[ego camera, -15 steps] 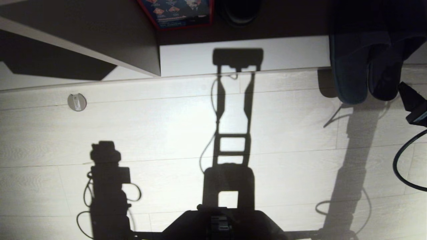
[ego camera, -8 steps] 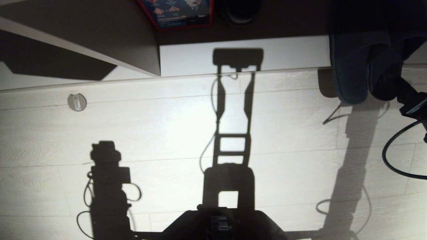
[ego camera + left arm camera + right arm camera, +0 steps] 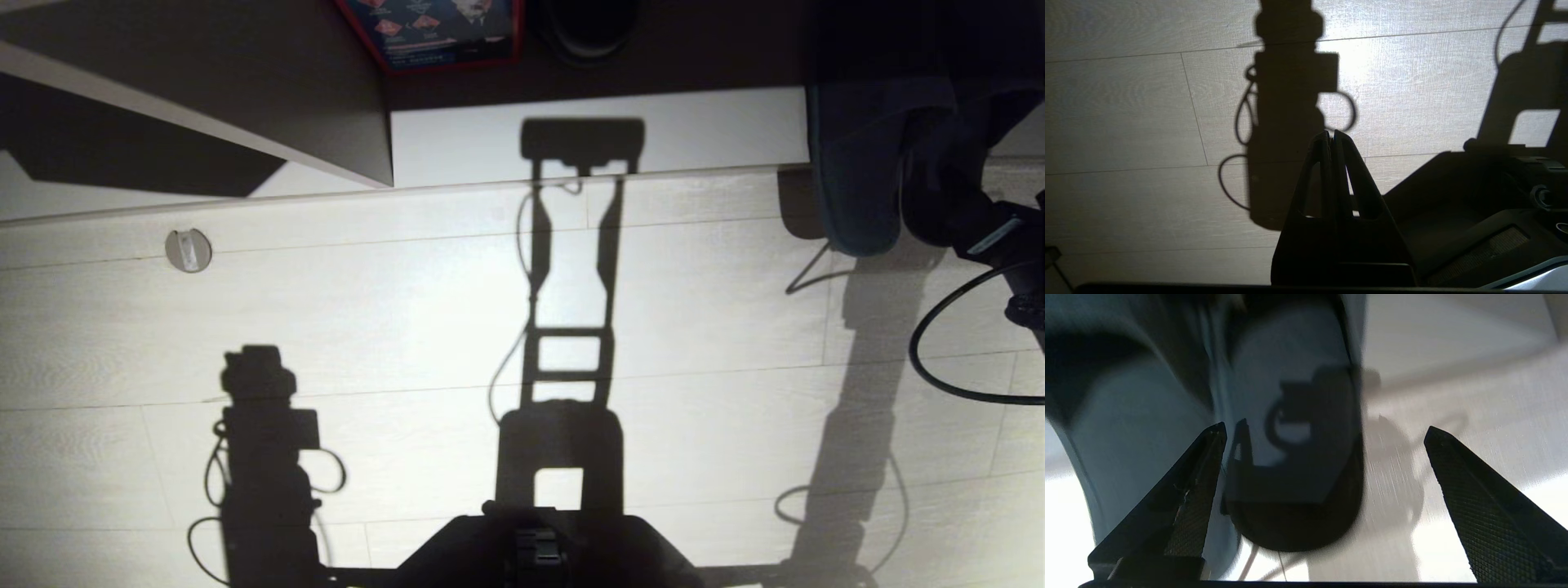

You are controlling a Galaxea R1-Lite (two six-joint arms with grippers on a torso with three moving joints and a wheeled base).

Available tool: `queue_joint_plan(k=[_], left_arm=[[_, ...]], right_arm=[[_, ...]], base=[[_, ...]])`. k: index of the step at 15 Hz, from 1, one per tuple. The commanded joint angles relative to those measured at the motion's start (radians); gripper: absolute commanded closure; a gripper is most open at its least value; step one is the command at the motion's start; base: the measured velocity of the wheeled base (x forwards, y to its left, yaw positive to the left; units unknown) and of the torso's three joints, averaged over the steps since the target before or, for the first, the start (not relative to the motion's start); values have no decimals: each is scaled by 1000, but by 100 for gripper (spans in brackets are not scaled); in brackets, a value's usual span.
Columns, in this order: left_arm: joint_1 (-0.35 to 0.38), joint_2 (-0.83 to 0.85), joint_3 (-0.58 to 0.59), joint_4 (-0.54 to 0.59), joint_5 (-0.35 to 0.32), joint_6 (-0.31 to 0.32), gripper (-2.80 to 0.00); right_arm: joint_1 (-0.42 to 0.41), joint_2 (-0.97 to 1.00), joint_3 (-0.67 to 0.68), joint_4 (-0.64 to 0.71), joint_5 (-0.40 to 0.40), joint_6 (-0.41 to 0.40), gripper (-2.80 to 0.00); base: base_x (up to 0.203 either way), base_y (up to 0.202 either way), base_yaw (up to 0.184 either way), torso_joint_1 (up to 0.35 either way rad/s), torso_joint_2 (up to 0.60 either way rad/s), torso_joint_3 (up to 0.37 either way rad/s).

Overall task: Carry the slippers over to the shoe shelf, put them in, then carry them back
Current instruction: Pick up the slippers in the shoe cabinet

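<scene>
Two soft, floppy slippers [image 3: 1290, 457] (light, I'd guess), so the right gripper [image 3: 1325, 435], fingers spread wide and empty, should pinch both heel edges together.

Likely a home, an entryway or living room. Pale wood-grain plank floor [image 3: 408, 327]; low shoe shelf [image 3: 596, 135] with light base board at the far edge; dark slippers [image 3: 857, 163] far right; another dark shoe [image 3: 584, 28] and a printed box [image 3: 433, 33] inside.
</scene>
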Motion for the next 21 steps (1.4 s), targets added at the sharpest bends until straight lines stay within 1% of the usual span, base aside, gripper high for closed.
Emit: queue_joint_plan(k=[1, 6, 14, 21], left_arm=[[0, 0, 0, -1, 1, 0, 0], [0, 0, 0, -1, 0, 0, 0], [0, 0, 0, -1, 1, 0, 0], [0, 0, 0, -1, 0, 0, 0]], right_arm=[[10, 9, -52, -8, 1, -4, -280], [19, 43, -129, -11, 8, -10, -280], [41, 85, -167, -13, 10, -18, -280], [41, 123, -236, -13, 10, -37, -280]], base=[[0, 0, 0, 0, 0, 0], [0, 0, 0, 0, 0, 0], [0, 0, 0, 0, 0, 0], [0, 0, 0, 0, 0, 0]])
